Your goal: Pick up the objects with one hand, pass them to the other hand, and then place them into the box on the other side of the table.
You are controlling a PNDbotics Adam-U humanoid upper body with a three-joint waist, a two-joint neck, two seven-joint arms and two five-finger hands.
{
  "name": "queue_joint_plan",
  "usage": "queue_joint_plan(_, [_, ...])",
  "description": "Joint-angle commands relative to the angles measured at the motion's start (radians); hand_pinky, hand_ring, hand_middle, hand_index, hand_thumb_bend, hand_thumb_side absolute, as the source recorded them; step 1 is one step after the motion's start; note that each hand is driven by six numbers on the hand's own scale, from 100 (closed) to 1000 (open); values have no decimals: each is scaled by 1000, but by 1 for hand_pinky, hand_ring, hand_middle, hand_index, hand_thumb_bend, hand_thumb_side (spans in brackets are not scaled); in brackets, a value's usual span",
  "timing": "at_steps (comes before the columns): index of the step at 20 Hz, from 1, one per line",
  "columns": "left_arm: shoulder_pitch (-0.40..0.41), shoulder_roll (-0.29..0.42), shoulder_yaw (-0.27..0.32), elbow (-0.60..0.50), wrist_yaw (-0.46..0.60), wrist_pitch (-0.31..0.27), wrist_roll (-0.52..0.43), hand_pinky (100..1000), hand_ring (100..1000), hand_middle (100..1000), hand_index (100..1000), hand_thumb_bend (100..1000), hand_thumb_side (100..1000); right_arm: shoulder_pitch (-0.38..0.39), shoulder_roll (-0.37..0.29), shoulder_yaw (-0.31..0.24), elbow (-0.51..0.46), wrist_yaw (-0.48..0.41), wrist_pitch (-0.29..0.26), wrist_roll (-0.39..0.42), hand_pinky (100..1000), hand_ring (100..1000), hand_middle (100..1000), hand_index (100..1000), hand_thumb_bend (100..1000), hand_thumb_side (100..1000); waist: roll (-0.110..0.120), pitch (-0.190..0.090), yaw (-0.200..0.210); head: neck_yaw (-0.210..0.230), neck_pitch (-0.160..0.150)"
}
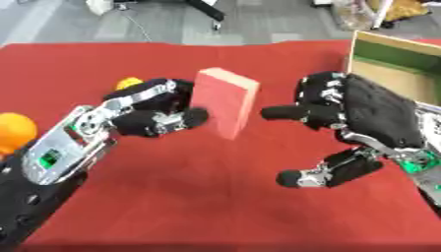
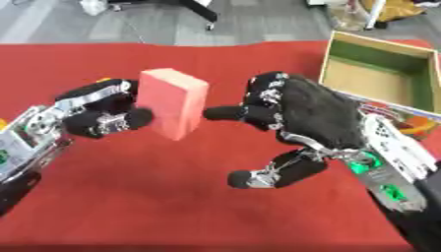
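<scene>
We are holding the pink block (image 1: 226, 102) upright above the red tabletop (image 1: 198, 197), left hand (image 1: 155, 110) fingers curling round it, right hand (image 2: 301, 115) spreading fingers beside it, cardboard box (image 2: 379, 74) sitting far right.

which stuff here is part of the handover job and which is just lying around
Job: pink block held by left hand; right hand open beside it; cardboard box at far right; orange ball and yellow ball, probably next.
Lying about: floor clutter beyond the red table.
</scene>
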Motion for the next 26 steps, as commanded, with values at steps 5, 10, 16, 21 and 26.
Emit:
queue_joint_plan(5, [-32,40,-6,-8,-49,-11,13,717,616,559,589,100,537,-17,-10,-10,-21,38,25,54,458,295,241,878,540,430,-1,-23,-5,0,1])
queue_joint_plan(10, [-39,46,-11,11,-75,-30,28,718,617,558,589,100,533,-27,-3,-11,-21,59,53,90,460,302,250,879,541,434,-1,-23,-10,0,1])
queue_joint_plan(16, [-41,49,-11,25,-76,-40,31,704,617,559,589,100,536,-38,5,-15,-21,88,93,103,457,306,254,886,543,436,0,-24,-13,1,1])
queue_joint_plan(21, [-41,51,-9,38,-79,-45,30,701,617,558,588,100,532,-40,16,-18,-21,113,127,112,455,302,255,892,544,436,-1,-25,-14,0,1])
queue_joint_plan(26, [-46,57,-3,36,-77,-49,22,700,617,558,587,100,528,-47,25,-18,-21,128,168,96,448,291,249,893,544,427,0,-26,-13,-2,1])
